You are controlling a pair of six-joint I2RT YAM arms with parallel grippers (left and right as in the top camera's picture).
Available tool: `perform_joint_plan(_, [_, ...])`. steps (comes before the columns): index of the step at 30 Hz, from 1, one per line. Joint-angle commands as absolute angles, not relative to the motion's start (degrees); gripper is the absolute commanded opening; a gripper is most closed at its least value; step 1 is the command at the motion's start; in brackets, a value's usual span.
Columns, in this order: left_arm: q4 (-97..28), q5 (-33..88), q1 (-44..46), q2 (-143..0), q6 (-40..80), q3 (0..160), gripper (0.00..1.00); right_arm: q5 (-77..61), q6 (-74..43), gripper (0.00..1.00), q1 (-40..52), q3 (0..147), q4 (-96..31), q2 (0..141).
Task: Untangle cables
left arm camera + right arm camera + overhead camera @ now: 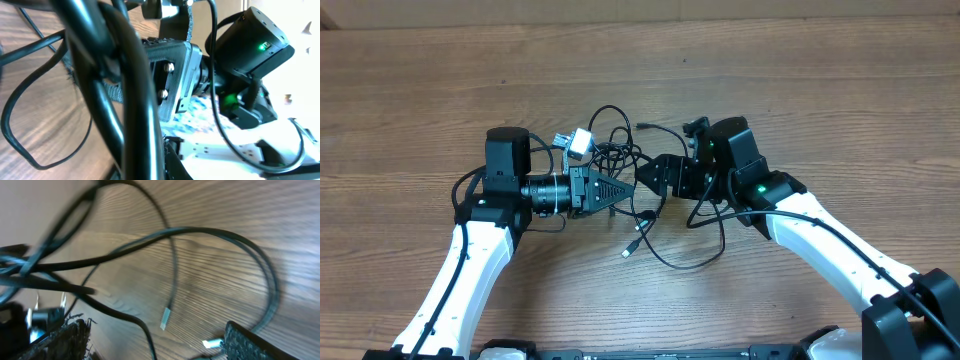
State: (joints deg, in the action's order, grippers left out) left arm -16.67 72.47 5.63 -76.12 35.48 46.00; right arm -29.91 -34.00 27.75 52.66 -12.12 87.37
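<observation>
Right gripper (655,177): fingers (250,341) spread wide, nothing in them. A silver-tipped plug (165,319) hangs in the air between them. Left gripper (628,190) is clamped fully shut at the tangle's edge; can't tell if a strand is pinched, since its wrist view is just blurred black cord. Cables (613,152) are knotted above mid-table between both grippers, with one loop trailing toward the robot's side. To do this well, I'd say: left anchors, right closes on one single strand near the plug, not the knot, and draws away slowly. No brand, label or writing readable; the small white block (578,142) shows none.
</observation>
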Motion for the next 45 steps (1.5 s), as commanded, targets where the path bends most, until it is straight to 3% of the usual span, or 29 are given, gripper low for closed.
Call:
perform_joint_plan(1, [-16.19,77.87,5.61,-74.85,39.90,46.02,0.04,-32.69,-28.67,0.83,29.87,52.73,-10.52,86.80])
perform_joint_plan(6, [-16.01,81.47,5.58,-74.85,39.94,46.02,0.04,-29.12,-28.12,0.60,32.01,52.73,-9.93,86.80])
perform_joint_plan(12, [-15.94,82.17,5.58,-74.85,41.30,46.02,0.04,-23.88,-27.99,0.40,35.00,52.73,-9.93,87.57])
perform_joint_plan(17, [-15.97,84.62,5.58,-74.85,41.32,46.02,0.04,-17.72,-27.99,0.04,35.59,52.73,-10.85,88.53])
perform_joint_plan(27, [-16.03,84.18,5.58,-74.85,34.70,46.02,0.04,3.31,-29.02,0.04,25.89,54.41,-26.55,87.26])
perform_joint_plan(36, [-16.32,73.71,5.58,-74.85,34.70,46.02,0.04,8.32,-30.55,0.04,2.87,54.83,-38.59,86.37])
perform_joint_plan(38, [-16.67,72.01,5.58,-74.85,34.72,46.02,0.04,3.81,-28.45,0.04,-0.75,54.83,-39.40,86.37])
perform_joint_plan(42, [-17.47,69.01,5.65,-74.85,37.47,46.02,0.04,-19.33,-16.05,0.04,-4.54,54.83,-39.35,86.37])
perform_joint_plan(43, [-18.17,67.92,5.65,-74.85,41.85,46.02,0.04,-28.95,-9.69,0.06,-4.58,54.83,-39.33,86.37])
perform_joint_plan(45, [-18.17,67.99,5.65,-74.87,48.51,46.02,0.04,-40.45,-2.35,0.21,-3.29,54.78,-39.35,86.37])
